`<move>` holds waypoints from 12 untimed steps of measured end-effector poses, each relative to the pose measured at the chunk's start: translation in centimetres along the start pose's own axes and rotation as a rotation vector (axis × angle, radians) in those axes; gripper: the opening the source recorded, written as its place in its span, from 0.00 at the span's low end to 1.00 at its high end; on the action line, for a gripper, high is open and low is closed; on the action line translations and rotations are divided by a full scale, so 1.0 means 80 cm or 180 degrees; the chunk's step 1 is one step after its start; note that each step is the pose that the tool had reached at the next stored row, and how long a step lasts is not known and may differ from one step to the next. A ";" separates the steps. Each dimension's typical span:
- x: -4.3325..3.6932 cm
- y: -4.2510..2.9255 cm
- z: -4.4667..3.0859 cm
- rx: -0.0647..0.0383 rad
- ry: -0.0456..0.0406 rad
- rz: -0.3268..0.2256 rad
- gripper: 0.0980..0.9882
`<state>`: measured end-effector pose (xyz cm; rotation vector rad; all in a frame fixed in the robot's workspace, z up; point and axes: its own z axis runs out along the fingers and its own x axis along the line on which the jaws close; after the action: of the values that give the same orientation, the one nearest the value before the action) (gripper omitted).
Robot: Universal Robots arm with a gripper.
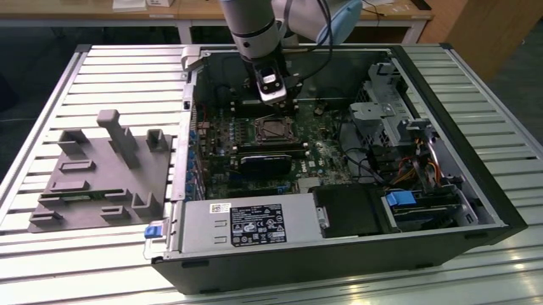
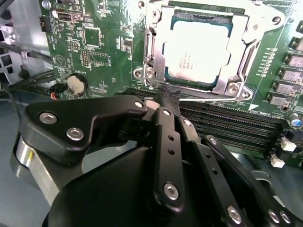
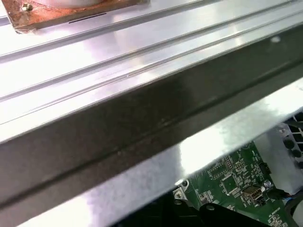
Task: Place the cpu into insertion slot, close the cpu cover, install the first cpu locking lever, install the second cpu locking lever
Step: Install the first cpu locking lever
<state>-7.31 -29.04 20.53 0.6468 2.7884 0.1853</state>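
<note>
In the second wrist view: the cpu [image 2: 196,52], seated flat in the insertion slot [image 2: 150,47], silver top showing through the window of the cpu cover [image 2: 240,45], which lies lowered over its edges. Just beside the slot's rim: the gripper [image 2: 165,97], black fingers drawn together at the tips, seemingly with nothing clamped between them, though hard to judge from this angle. Close to those tips, a thin wire locking lever [image 2: 222,98] running along the same rim. Next to the lever, long black memory slots [image 2: 227,125], passing under the fingers. In the exterior view, upper middle of the frame: the arm [image 1: 253,25], reaching down into the open computer case [image 1: 484,190], with the gripper hanging just above the slot and slightly nearer the frame's top. Toward the exterior view's left: a grey moulded fixture [image 1: 102,171] on the slatted metal table [image 1: 51,82], well apart from the slot. Lower middle of the frame: a silver power supply [image 1: 246,222] at the case's near end.
</note>
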 end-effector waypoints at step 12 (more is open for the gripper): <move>0.000 0.0002 0.0009 -0.0096 0.0077 -0.0399 0.01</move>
<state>-7.32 -29.00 20.45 0.4636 2.8321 0.2105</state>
